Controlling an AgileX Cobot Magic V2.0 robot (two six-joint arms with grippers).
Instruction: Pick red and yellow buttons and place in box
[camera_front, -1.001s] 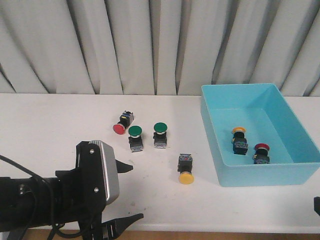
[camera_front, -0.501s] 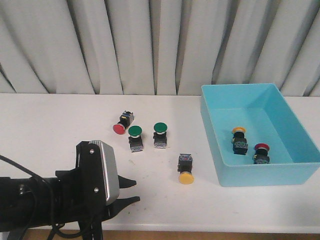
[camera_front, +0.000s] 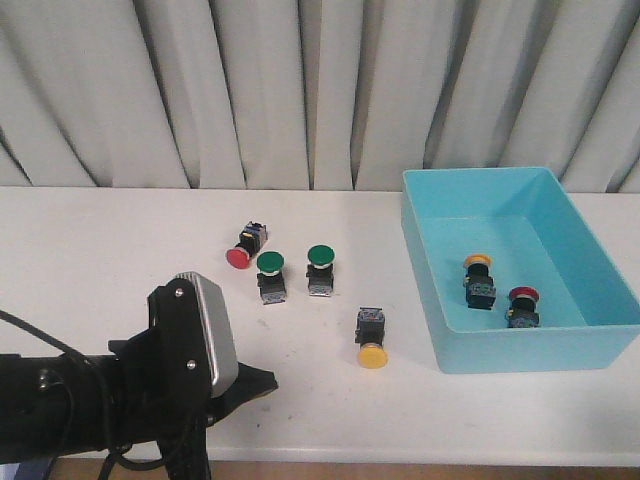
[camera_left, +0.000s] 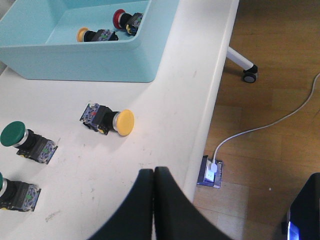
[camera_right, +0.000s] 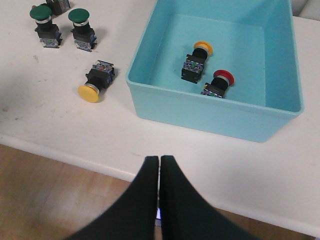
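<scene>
Turquoise box (camera_front: 520, 345) at right of front frame, on white table (camera_front: 90, 260). Inside box: one yellow-capped button (camera_front: 479, 280) and one red-capped button (camera_front: 521, 306), side by side on the floor of the bin, close but not clearly touching.

Outside box, on table: yellow button (camera_front: 371, 338) lying on its side at centre frame, just left of the box wall, cap toward the near edge. Red button (camera_front: 245, 246) further back and left, also on its side. Two green-capped switches (camera_front: 270, 277) (camera_front: 320, 269) upright between them (not task items).

Left gripper (camera_left: 153, 200) at lower left of front frame, over the near table edge; fingers pressed together, holding nothing. Yellow button well apart from it in the left wrist view.

Right gripper (camera_right: 159, 195) seen only in right wrist view, low centre of frame, beyond the table's near edge; fingers closed flat against each other, empty. Box (camera_right: 215, 112) ahead of it.
</scene>
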